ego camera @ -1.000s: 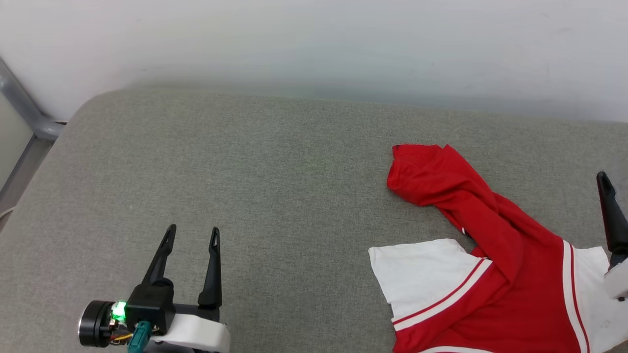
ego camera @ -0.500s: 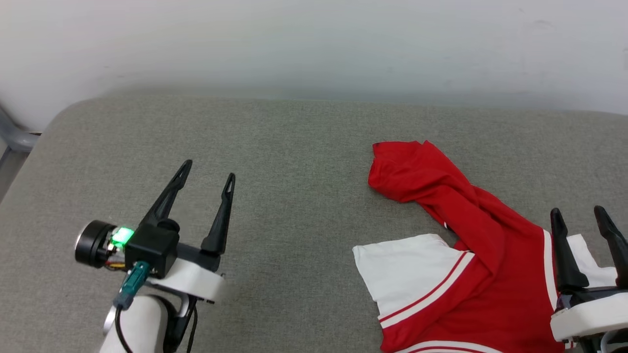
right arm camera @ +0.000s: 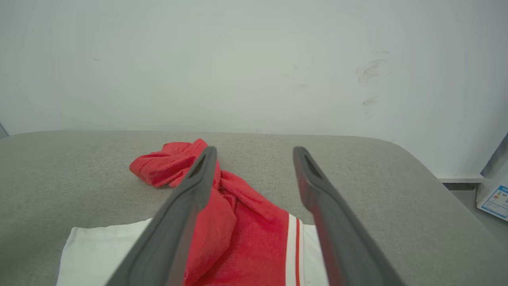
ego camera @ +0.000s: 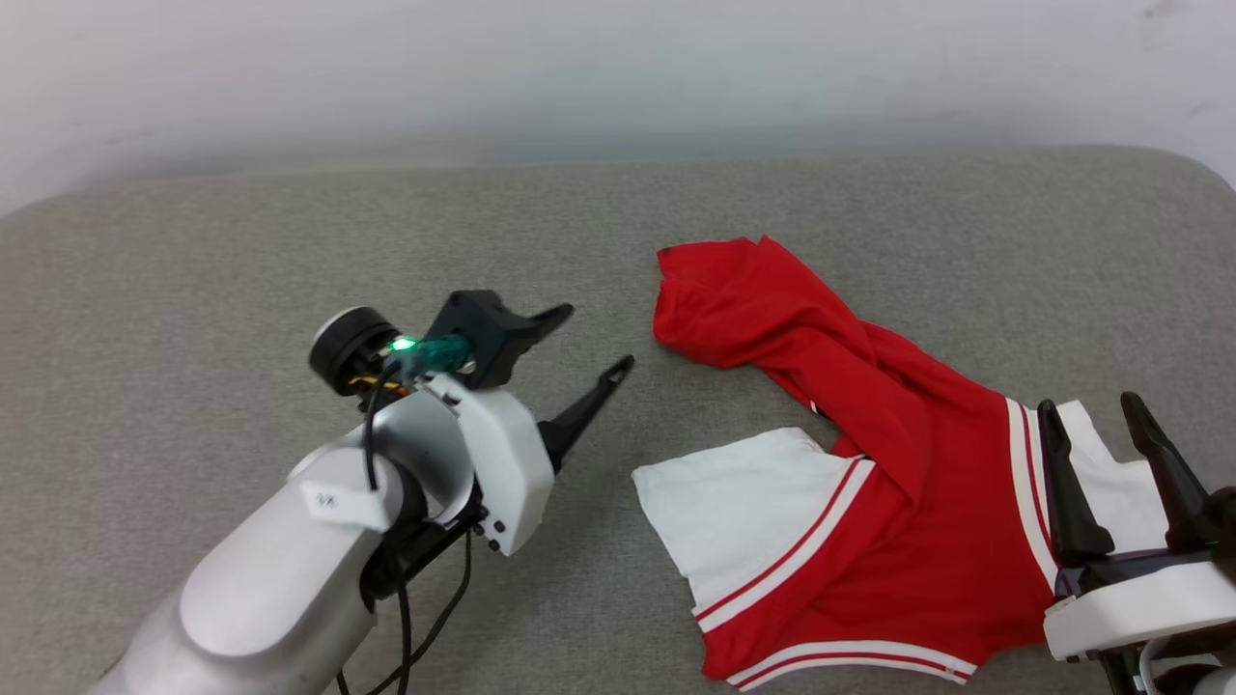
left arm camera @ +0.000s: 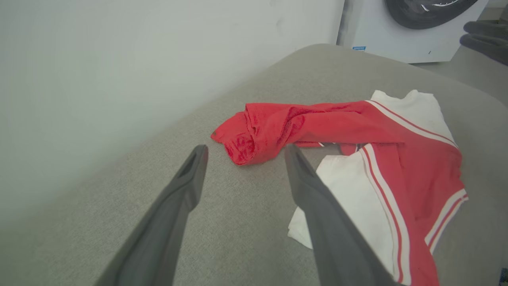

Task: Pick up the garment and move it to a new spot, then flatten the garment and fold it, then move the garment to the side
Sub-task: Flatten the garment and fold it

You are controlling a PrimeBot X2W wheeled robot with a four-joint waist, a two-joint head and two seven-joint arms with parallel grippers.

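The garment (ego camera: 869,454), a red jersey with white sleeve panels and red-white striped trim, lies crumpled on the grey padded surface (ego camera: 241,241), its red body twisted into a bunch at the far end. My left gripper (ego camera: 599,338) is open just left of that bunch, fingers aimed at it and apart from the fabric. In the left wrist view the garment (left arm camera: 317,123) lies just past the open left gripper (left arm camera: 245,147). My right gripper (ego camera: 1086,405) hovers open above the right white sleeve. In the right wrist view, red cloth of the garment (right arm camera: 254,238) lies below the open right gripper (right arm camera: 254,149).
A pale wall (ego camera: 618,68) runs along the far edge of the surface. A white washing machine (left arm camera: 397,31) stands beyond the rounded right end. Bare grey surface stretches to the left of the garment.
The head camera has swung right. My left arm has reached forward and turned toward the garment's red bunch. My right gripper has come in over the right white sleeve. Both stay open.
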